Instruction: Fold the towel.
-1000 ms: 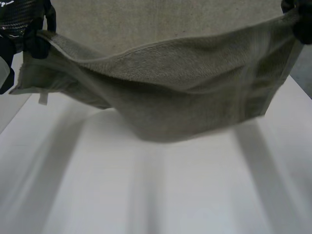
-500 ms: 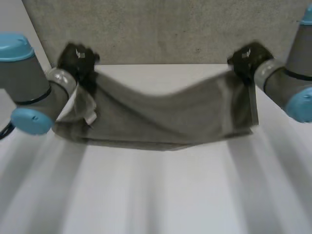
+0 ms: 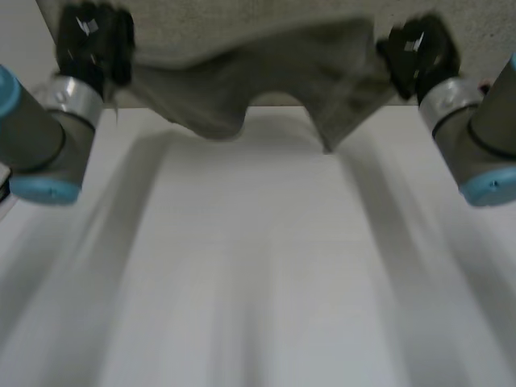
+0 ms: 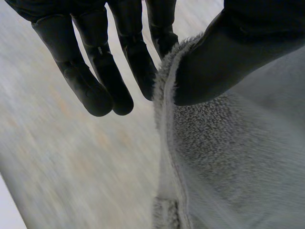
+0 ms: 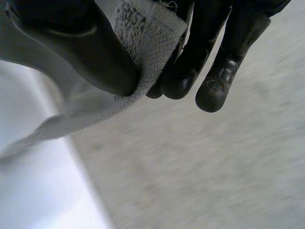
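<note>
Since half a second ago I have carried the towel from over the middle of the table out to its far edge. Both my arms now reach farther across the table than they did. The towel hangs stretched between my two hands above that far edge, its lower edge arched up in the middle, with its lowest folds just over the white top.

My left hand has the end of the towel toward the left end of that edge. In my left wrist view the thumb presses the hemmed edge against one finger, while the other fingers hang straight and free beside the cloth.

My right hand has the other end, toward the right end of the edge, its thumb pinching a hemmed corner against the fingers.

Beyond the table lies a grey speckled surface.
</note>
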`<state>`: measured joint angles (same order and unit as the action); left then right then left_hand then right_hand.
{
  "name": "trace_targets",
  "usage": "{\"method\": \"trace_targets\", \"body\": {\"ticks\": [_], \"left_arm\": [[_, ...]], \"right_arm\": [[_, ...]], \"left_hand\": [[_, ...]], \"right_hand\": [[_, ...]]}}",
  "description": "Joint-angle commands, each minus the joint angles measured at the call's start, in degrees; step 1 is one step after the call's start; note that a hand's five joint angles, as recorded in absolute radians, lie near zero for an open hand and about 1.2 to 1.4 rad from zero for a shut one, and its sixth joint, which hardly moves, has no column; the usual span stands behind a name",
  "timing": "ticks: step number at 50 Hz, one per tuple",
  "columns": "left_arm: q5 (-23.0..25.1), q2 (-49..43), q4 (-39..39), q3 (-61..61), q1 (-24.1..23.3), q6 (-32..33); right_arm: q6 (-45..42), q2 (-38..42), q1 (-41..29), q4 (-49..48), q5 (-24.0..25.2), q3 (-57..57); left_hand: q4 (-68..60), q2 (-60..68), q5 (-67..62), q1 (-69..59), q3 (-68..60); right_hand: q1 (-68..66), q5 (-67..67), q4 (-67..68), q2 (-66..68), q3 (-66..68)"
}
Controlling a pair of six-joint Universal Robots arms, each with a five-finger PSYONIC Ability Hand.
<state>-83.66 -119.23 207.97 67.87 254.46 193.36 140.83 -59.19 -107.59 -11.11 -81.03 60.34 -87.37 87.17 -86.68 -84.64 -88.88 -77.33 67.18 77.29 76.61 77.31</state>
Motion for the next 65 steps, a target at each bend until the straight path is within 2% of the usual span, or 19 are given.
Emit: {"method": "trace_targets", "body": {"ticks": [1,7,12,21,23,24,25,26,27,35,48,50,51,52,53,54,59,61,65], "left_arm": [[0.78,0.13,-0.46,16.48,-0.01,6.93],[2.19,0.49,-0.55,23.53,-0.19,13.36],[5.7,1.8,-0.82,30.29,-0.45,21.52],[5.35,2.51,-0.82,34.08,1.57,25.23],[5.53,2.68,-0.82,35.31,2.62,25.23],[5.53,2.68,-0.82,35.31,2.62,25.23],[5.61,2.77,-0.82,35.66,2.88,25.14],[5.62,2.77,-0.82,35.66,2.89,25.14],[5.7,2.68,-0.82,35.84,3.06,25.14],[5.88,1.37,-0.29,35.58,3.15,25.14],[5.53,-1.01,0.24,34.78,3.24,25.32],[5.44,-0.92,0.24,34.52,3.68,25.32],[5.44,-0.92,0.24,34.52,3.68,25.32],[5.35,-0.31,0.24,34.52,4.2,25.32],[5.35,-0.3,0.24,34.52,4.21,25.32],[5.26,0.04,0.24,34.52,4.9,25.14],[5.18,5.32,-0.11,34.87,6.14,24.26],[5.35,10.39,-0.11,35.4,6.58,21.64],[5.79,15.08,-0.64,35.58,6.75,17.32]], "right_arm": [[-0.46,-0.4,0.28,2.58,2.63,14.08],[-0.82,-1.2,0.37,2.67,2.46,20.26],[-0.55,-6.02,0.72,2.58,1.58,25.78],[-0.55,-13.32,4.23,2.58,0.17,32.21],[-0.2,-15.86,6.68,2.58,-0.44,34.57],[-0.2,-15.87,6.7,2.58,-0.44,34.58],[-0.12,-16.31,7.65,2.58,-0.27,35.63],[-0.11,-16.31,7.66,2.58,-0.27,35.64],[-0.03,-16.4,8.27,2.58,-0.18,36.51],[0.06,-16.05,8.54,2.58,0.0,38.71],[0.15,-14.55,8.45,1.79,0.0,38.98],[0.32,-14.64,9.06,1.35,-0.18,38.8],[0.33,-14.64,9.07,1.35,-0.18,38.8],[0.59,-14.99,9.85,0.65,-0.26,38.98],[0.59,-14.99,9.86,0.65,-0.27,38.98],[1.46,-15.69,10.12,-0.57,-0.35,39.15],[8.41,-20.71,10.39,-4.19,0.0,40.12],[13.92,-23.51,11.26,-4.89,0.7,40.21],[17.73,-25.8,12.14,-3.66,1.67,39.59]], "left_hand": [[7.37,-7.17,16.68,4.64,8.88],[7.37,-7.17,16.68,4.64,8.88],[7.37,-7.17,16.68,4.64,8.88],[7.37,-7.17,16.68,4.64,8.88],[21.21,-21.01,30.53,18.48,22.72],[21.31,-21.11,30.62,18.58,22.82],[33.97,-33.77,43.28,31.24,35.48],[34.09,-33.89,43.41,31.37,35.6],[42.42,-42.22,51.73,39.69,43.93],[45.87,-45.67,55.18,43.14,47.38],[44.19,-43.99,53.5,41.46,45.7],[29.49,-29.29,38.81,26.76,31.0],[29.39,-29.18,38.7,26.66,30.9],[16.9,-16.69,26.21,14.17,18.41],[16.77,-16.57,26.08,14.04,18.28],[7.47,-7.26,16.78,4.74,8.98],[7.37,-7.17,16.68,4.64,8.88],[7.37,-7.17,16.68,4.64,8.88],[7.37,-7.17,16.68,4.64,8.88]], "right_hand": [[-2.67,2.82,2.71,3.39,2.69],[-2.67,2.82,2.71,3.39,2.69],[-2.67,2.82,2.71,3.39,2.69],[-2.67,2.82,2.71,3.39,2.69],[-2.67,2.82,2.71,3.39,2.69],[-2.67,2.82,2.71,3.39,2.69],[-2.67,2.82,2.71,3.39,2.69],[-2.67,2.82,2.71,3.39,2.69],[-2.67,2.82,2.71,3.39,2.69],[-2.67,2.82,2.71,3.39,2.69],[-2.67,2.82,2.71,3.39,2.69],[-2.67,2.82,2.71,3.39,2.69],[-2.67,2.82,2.71,3.39,2.69],[-2.67,2.82,2.71,3.39,2.69],[-2.67,2.82,2.71,3.39,2.69],[-2.67,2.82,2.71,3.39,2.69],[-2.67,2.82,2.71,3.39,2.69],[-2.67,2.82,2.71,3.39,2.69],[-2.67,2.82,2.71,3.39,2.69]]}}
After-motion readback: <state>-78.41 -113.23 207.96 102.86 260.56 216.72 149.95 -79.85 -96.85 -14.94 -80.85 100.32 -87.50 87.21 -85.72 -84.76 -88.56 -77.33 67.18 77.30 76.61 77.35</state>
